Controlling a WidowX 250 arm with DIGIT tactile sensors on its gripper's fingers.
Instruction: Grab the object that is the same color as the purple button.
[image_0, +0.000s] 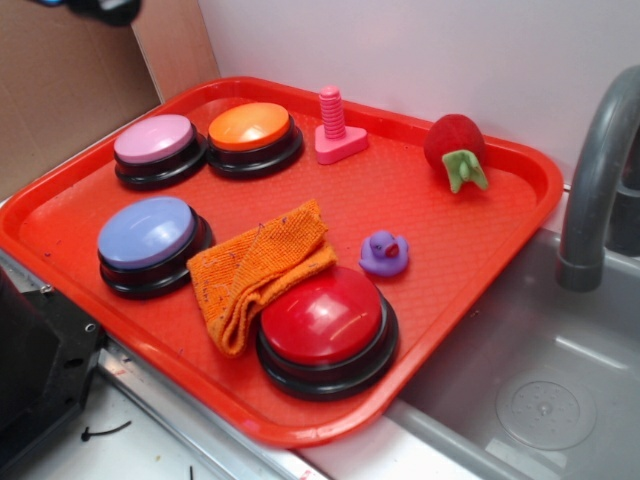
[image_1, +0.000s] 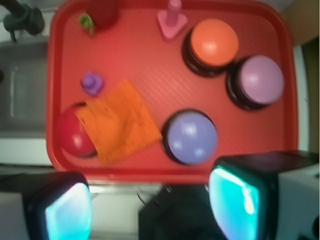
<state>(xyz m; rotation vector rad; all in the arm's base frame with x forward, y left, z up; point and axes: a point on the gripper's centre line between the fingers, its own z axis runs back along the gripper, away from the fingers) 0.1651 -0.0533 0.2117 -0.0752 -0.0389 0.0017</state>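
On the red tray (image_0: 480, 260) I count four buttons — one purple (image_0: 146, 235), one pink-lilac (image_0: 155, 140), one orange (image_0: 250, 128), one red (image_0: 325, 320) — plus one folded orange cloth (image_0: 255, 270), one pink bolt (image_0: 335, 130), one plush strawberry (image_0: 455, 145) and one small purple duck (image_0: 384, 253), which sits just beside the red button, on its far side toward the strawberry. My gripper (image_1: 150, 205) hangs high above the tray's near edge, looking straight down, with the jaws wide apart and holding nothing. Only the exterior view shows the duck's red beak — the wrist view is blurred, but it alone shows my two fingers (image_1: 235, 200).
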